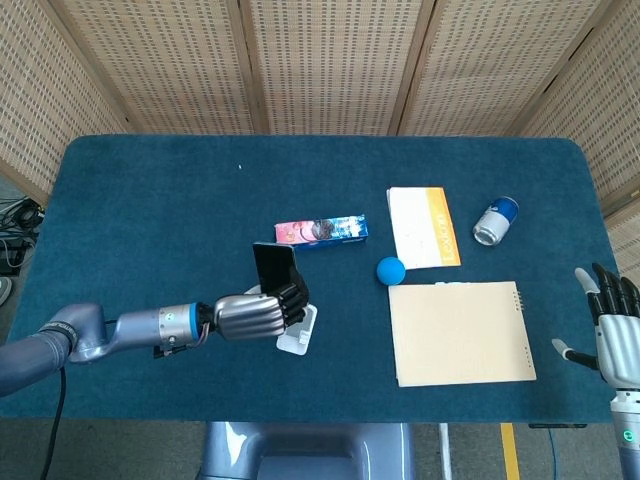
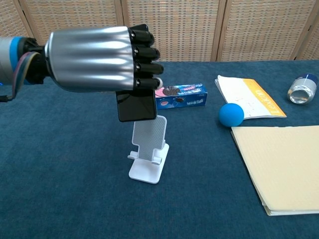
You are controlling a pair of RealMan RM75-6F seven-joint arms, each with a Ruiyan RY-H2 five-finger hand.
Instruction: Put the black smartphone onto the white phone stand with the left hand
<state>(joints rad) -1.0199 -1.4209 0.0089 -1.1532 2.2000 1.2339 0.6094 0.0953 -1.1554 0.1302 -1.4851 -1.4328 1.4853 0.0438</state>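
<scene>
My left hand grips the black smartphone upright, its fingers wrapped around the middle. The phone hangs in the air just above and left of the white phone stand, overlapping its top in the chest view. The stand sits upright on the blue table, mostly hidden behind the hand in the head view. My right hand hovers at the table's right edge, fingers spread, holding nothing.
A pink and blue snack box lies behind the stand. A blue ball, a white and orange booklet, a tan notebook and a tipped can occupy the right half.
</scene>
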